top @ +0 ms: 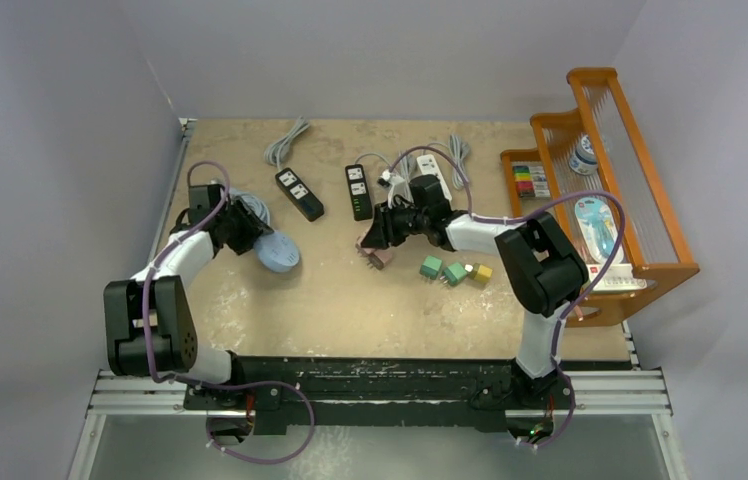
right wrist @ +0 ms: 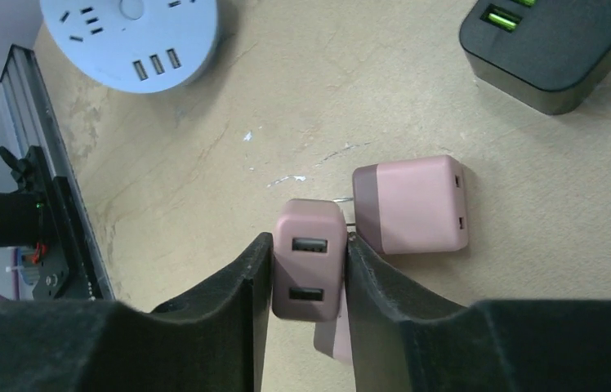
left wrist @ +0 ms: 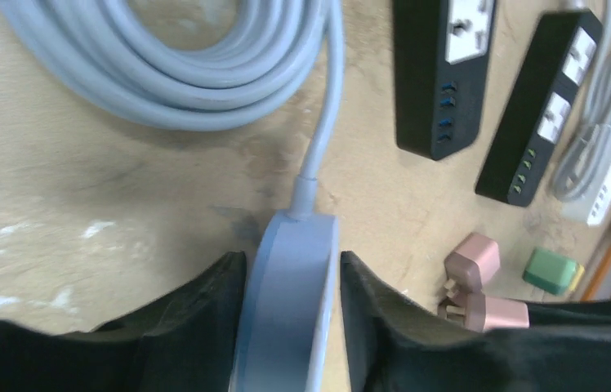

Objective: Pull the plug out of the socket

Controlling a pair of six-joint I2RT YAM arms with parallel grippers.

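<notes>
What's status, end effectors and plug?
Left end effector clamped on round socket. Right end effector clamped on pink plug, clear of socket. Second pink plug alongside.

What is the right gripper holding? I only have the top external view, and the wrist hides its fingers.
Observer: The right wrist view shows the right gripper shut on a pink plug, with two USB ports facing the camera.
Operator: Is it out of the socket?
Observer: Yes. The round socket lies apart at the top left of that view, and the part of its face in view has nothing plugged in.
Operator: And the left gripper?
Observer: The left wrist view shows the left gripper closed on the round socket's edge, one finger on each side.
</notes>
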